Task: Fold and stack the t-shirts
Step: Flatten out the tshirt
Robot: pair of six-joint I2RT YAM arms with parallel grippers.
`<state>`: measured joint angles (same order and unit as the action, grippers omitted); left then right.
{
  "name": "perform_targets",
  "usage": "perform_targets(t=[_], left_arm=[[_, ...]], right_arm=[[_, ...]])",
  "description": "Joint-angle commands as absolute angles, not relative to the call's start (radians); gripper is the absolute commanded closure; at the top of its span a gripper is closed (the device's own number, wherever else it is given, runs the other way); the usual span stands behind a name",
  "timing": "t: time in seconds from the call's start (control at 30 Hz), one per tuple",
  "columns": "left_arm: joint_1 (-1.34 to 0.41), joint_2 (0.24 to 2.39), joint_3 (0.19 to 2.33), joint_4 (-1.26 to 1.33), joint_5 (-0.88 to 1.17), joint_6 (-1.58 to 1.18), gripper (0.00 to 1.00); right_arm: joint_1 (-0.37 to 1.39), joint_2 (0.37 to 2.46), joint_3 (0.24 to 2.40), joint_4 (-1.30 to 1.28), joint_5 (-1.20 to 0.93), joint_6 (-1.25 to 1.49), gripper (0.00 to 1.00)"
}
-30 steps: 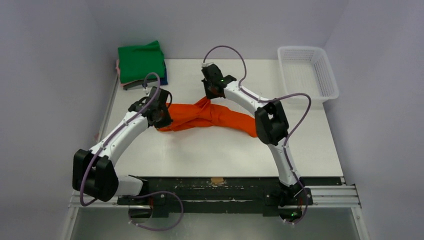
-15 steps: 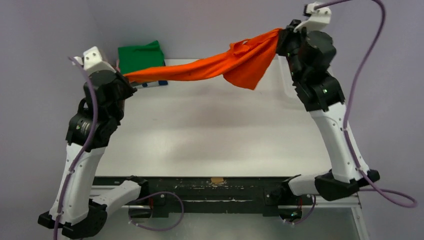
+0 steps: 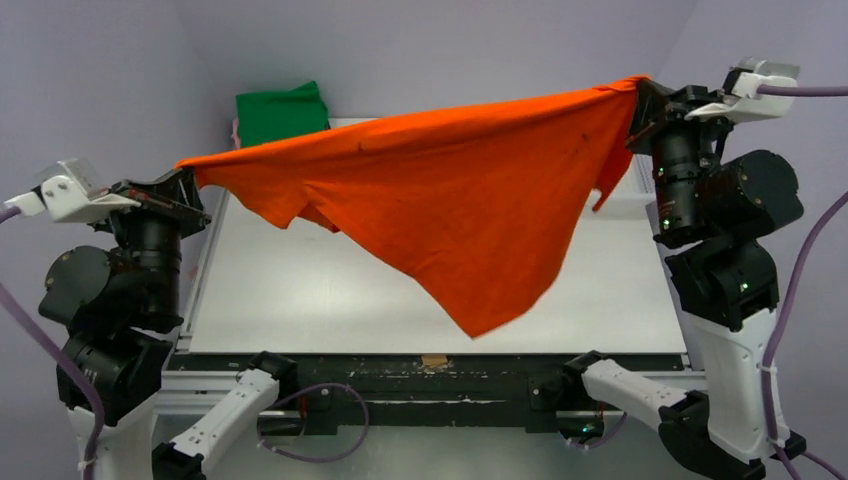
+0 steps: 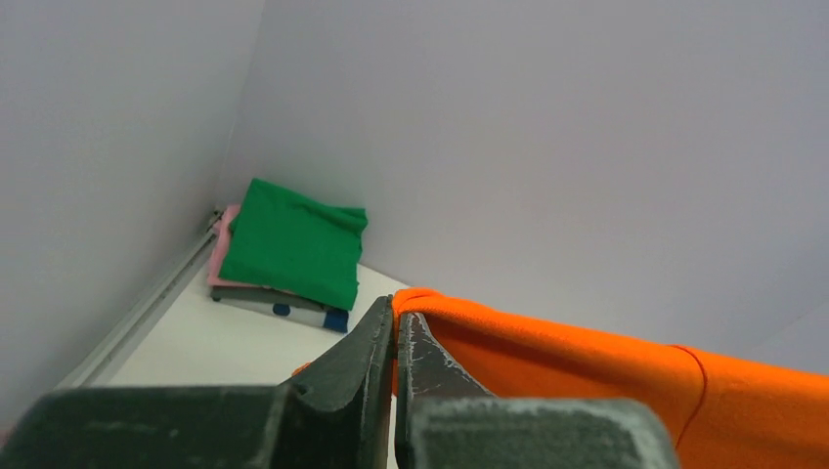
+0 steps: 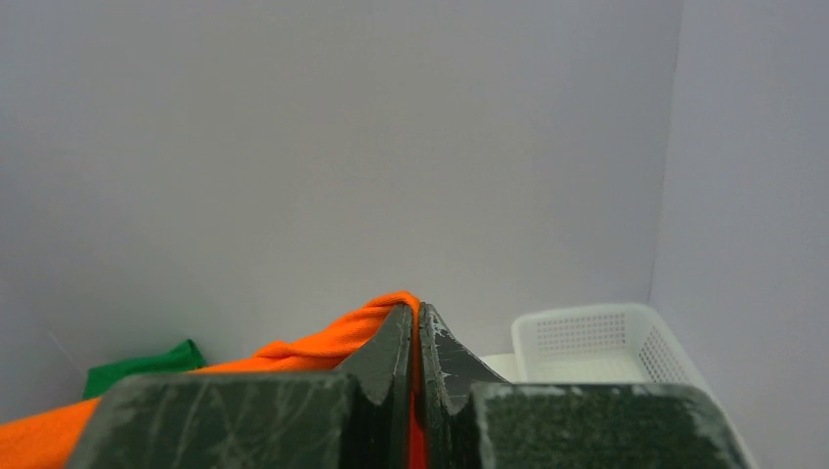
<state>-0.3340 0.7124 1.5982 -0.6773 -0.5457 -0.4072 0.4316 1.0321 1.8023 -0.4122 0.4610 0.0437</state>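
Both arms stand raised, one at each side of the white worktop (image 3: 300, 300). The left gripper (image 3: 188, 180) is clamped tight on one corner of the orange t-shirt (image 3: 460, 200). In the left wrist view its jaws meet with the orange hem pinched between them. The right gripper (image 3: 640, 93) is closed just as firmly on the opposite corner. A sliver of orange fabric shows between its jaws in the right wrist view.

The orange t-shirt hangs in the air between the two, its top edge pulled taut and sloping up from left to right. The rest drapes down to a point toward the near edge of the worktop. Whether that tip touches the surface cannot be told.

Beyond it, in the far-left corner against the wall, sits a folded stack. A green t-shirt (image 4: 293, 239) lies on top, a pink t-shirt (image 4: 223, 242) shows under it, and a dark blue t-shirt (image 4: 335, 319) peeks out lower down. At the far right stands a white mesh basket (image 5: 596, 337), seen most clearly from the right wrist.
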Motion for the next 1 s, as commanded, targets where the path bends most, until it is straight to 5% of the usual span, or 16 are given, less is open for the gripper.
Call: perform_targets(t=[0.0,0.2,0.37,0.4,0.47,0.5,0.53,0.57,0.6,0.87,0.97], left_arm=[[-0.326,0.769,1.487,-0.764,-0.527,-0.47,1.0],[-0.325,0.885,1.256,-0.922,-0.51,-0.657,1.0],[-0.276,1.171,1.152,-0.933,-0.463,-0.732,0.95],[-0.25,1.242,1.165,-0.934,-0.441,-0.74,0.87],[-0.202,1.346,1.213,-0.951,-0.384,-0.742,0.66],[-0.19,1.375,1.234,-0.967,-0.382,-0.747,0.57],[-0.185,1.387,1.248,-0.988,-0.382,-0.754,0.4],[-0.184,1.383,1.247,-0.988,-0.38,-0.755,0.1],[-0.184,1.368,1.233,-0.98,-0.371,-0.755,0.01],[-0.129,1.325,1.028,-0.83,-0.169,-0.763,0.0],[-0.068,1.399,1.002,-0.762,-0.047,-0.761,0.16]], right_arm=[[0.426,1.103,1.723,-0.452,0.604,0.006,1.0],[0.403,1.268,1.528,-0.394,0.595,0.046,1.0],[0.328,1.667,1.51,-0.215,0.498,0.076,0.99],[0.313,1.769,1.583,-0.227,0.49,0.089,0.95],[0.297,1.988,1.797,-0.347,0.468,0.132,0.73],[0.297,2.046,1.878,-0.397,0.467,0.137,0.48],[0.297,2.082,1.941,-0.437,0.465,0.138,0.4],[0.298,2.094,1.976,-0.479,0.463,0.145,0.37],[0.298,2.08,1.969,-0.498,0.455,0.154,0.36],[0.303,1.65,1.363,-0.395,0.204,0.321,0.28],[0.326,1.508,1.192,-0.402,0.121,0.364,0.26]])
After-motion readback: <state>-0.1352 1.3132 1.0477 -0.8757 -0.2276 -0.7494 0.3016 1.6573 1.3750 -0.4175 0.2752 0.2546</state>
